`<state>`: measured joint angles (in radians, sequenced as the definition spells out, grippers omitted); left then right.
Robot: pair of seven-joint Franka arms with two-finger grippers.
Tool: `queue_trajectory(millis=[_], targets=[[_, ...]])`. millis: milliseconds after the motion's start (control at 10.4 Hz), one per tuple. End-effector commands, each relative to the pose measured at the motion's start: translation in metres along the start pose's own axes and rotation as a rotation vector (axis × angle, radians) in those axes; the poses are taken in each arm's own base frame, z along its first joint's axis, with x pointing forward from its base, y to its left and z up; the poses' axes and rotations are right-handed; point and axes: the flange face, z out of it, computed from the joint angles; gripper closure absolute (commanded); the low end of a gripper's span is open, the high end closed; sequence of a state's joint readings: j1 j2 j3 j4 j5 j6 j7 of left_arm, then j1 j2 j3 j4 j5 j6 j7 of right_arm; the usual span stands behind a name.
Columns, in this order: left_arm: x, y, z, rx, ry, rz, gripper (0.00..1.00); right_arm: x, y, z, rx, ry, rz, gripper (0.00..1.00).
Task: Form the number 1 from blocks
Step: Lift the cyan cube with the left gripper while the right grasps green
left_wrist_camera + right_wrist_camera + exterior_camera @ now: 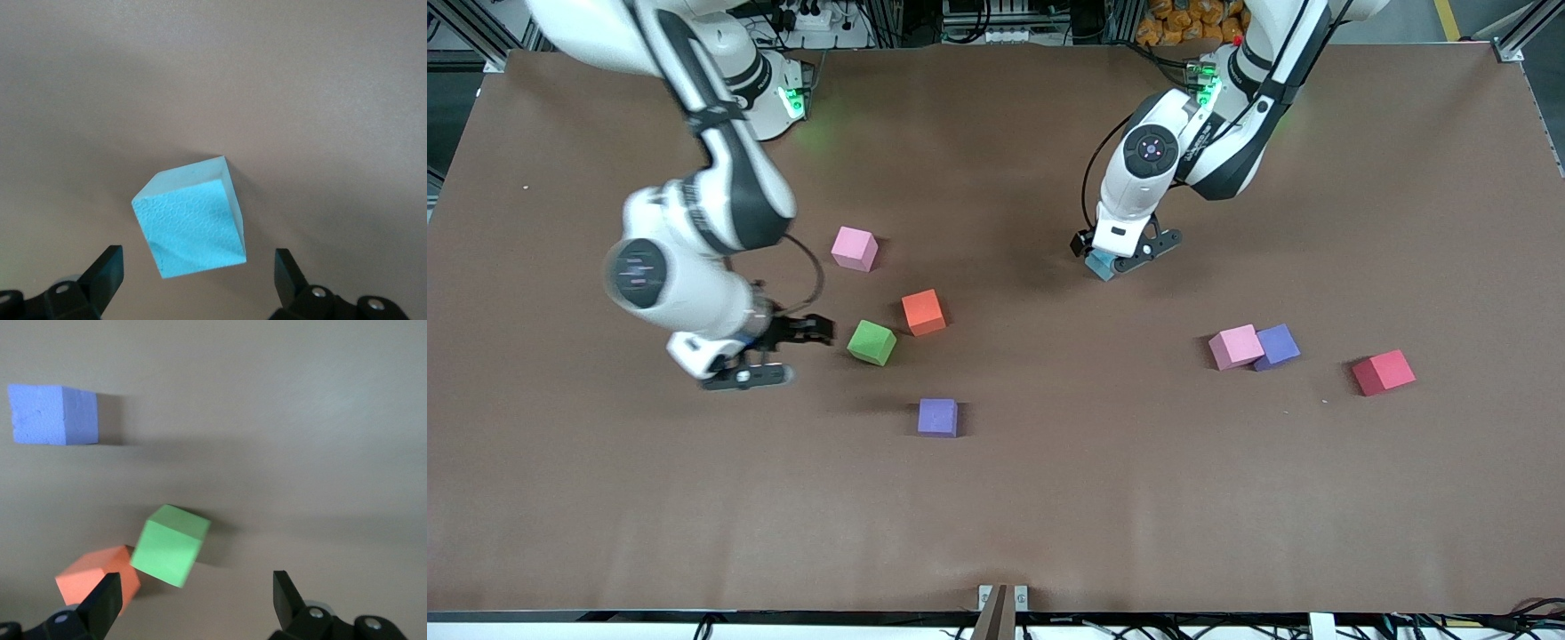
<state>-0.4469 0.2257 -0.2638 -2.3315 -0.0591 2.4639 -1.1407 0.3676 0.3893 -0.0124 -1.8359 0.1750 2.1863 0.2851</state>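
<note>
Toward the right arm's end of the table (560, 498), I have the right gripper (769, 354) hanging with its fingers spread wide and nothing between them, just beside the green block (871, 342). In the right wrist view that green block (169, 545) sits turned at an angle to the fingers and close against the orange block (97, 581); if I close from here I judge one finger could catch a corner and spin it, or shove the orange one along. A pink block (855, 248) lies farther from the front camera than these, and a purple block (938, 417) nearer to it, toward the front edge. Near the table's middle, the left gripper (1127, 258) is low over the blue block (1101, 264), its fingers open on either side without touching it. The blue block (191, 219) also shows skewed between the fingers, so a squeeze might roll the soft foam out or pinch it crooked. Toward the left arm's end, a second pink block (1235, 346) touches a second purple block (1277, 346), and lifting either could drag its neighbour. The red block (1384, 372) stands alone, closest to that end's edge. No figure 1 is formed yet.
</note>
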Motion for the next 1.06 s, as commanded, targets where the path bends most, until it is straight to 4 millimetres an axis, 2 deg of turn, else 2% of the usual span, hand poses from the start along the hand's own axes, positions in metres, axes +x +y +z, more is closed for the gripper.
queue_trajectory(millis=[0,96,289,386,482,579,675,772,965], targets=[[0.008,0.000,0.016,-0.017,-0.007,-0.035,0.00,-0.017,-0.023,0.036,-0.007,-0.006,0.221,0.00],[0.014,-0.001,0.020,-0.015,-0.009,-0.047,0.00,-0.021,-0.027,0.044,-0.012,-0.011,0.262,0.00],[0.021,0.000,0.029,-0.023,-0.009,-0.058,0.00,-0.021,-0.021,0.055,-0.006,-0.018,0.307,0.00],[0.020,0.000,0.033,-0.024,-0.009,-0.056,0.06,-0.021,-0.021,0.066,-0.012,-0.025,0.322,0.00],[0.018,0.001,0.037,-0.022,-0.011,-0.055,0.23,-0.020,-0.021,0.076,-0.015,-0.025,0.345,0.00],[0.013,0.003,0.036,-0.022,-0.011,-0.052,0.59,-0.020,-0.021,0.083,-0.018,-0.027,0.367,0.00],[-0.001,0.009,0.034,-0.025,-0.008,-0.040,0.91,-0.020,-0.020,0.084,-0.019,-0.028,0.380,0.00],[-0.023,0.020,0.030,-0.032,-0.007,0.008,1.00,-0.020,-0.020,0.085,-0.020,-0.029,0.382,0.00],[-0.077,0.047,0.019,-0.049,0.011,0.152,1.00,-0.019,-0.022,0.088,-0.010,-0.032,0.391,0.00]])
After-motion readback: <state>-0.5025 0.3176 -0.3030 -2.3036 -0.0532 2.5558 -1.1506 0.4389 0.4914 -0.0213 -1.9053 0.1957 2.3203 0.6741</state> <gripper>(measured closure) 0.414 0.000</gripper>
